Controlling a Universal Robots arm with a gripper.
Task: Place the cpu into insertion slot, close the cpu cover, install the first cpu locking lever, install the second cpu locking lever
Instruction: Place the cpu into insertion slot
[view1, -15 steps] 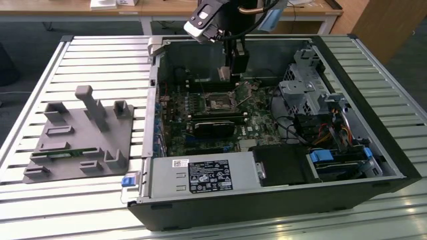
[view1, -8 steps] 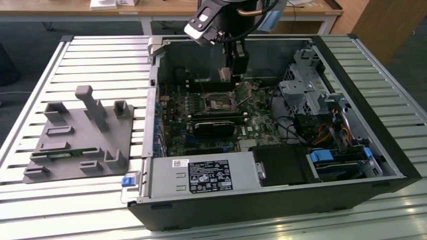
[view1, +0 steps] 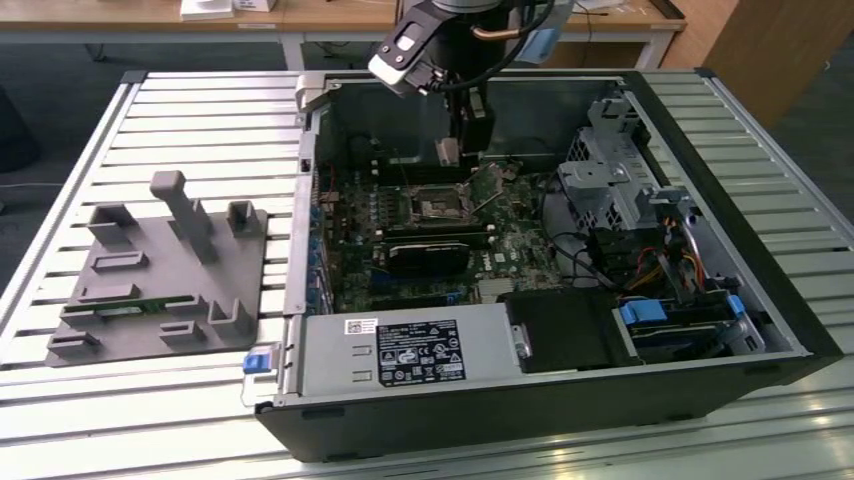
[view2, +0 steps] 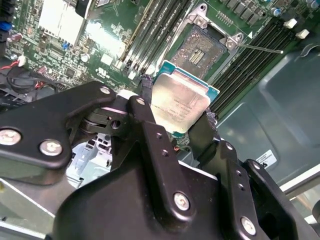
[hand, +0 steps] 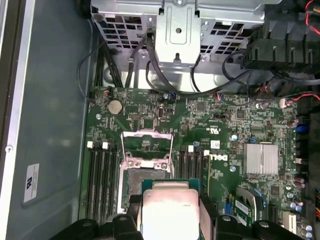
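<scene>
we see the pincer (view2: 176, 114) clamped on the cpu (view2: 181, 100), its two black fingers (view2: 142, 112) pressing on opposite edges of the chip, whose pale metal top faces the camera. the cpu hangs in the air over the motherboard (hand: 220, 115), near the insertion slot (view2: 202, 50) but apart from it and not seated.

the slot lies open with its contact field bare. in the first wrist view the cpu cover (hand: 147, 134) stands swung up at the slot's edge that faces the metal drive cage (hand: 177, 30), and the cpu overlaps the opposite edge. in the second wrist view a thin wire lever (view2: 260, 48) sticks out from one corner of the slot.

in the exterior view the pincer reaches down into the open computer case (view1: 534, 420), above the slot. the case lies on the slatted table (view1: 200, 110), toward the exterior view's right edge. a grey fixture (view1: 160, 270) sits by the opposite edge.
</scene>
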